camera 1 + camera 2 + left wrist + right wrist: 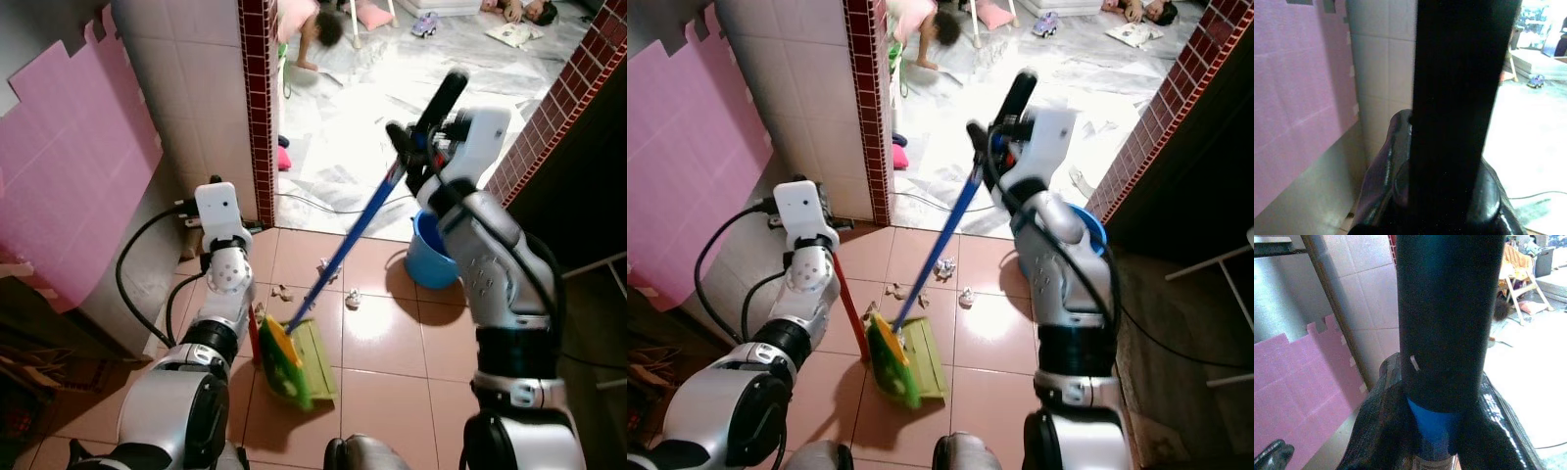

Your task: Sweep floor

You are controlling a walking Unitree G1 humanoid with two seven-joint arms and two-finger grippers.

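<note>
We had the right gripper (423, 157) clamped high on the broom (358, 227), a light, stiff pole with soft bristles. Our left gripper (838, 264) was closed on the dustpan handle (850, 305), likewise light and rigid; we judged both grips well placed.

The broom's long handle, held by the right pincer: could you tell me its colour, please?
Blue, with a black grip at the top; the broom handle shows best in the left eye view.
</note>
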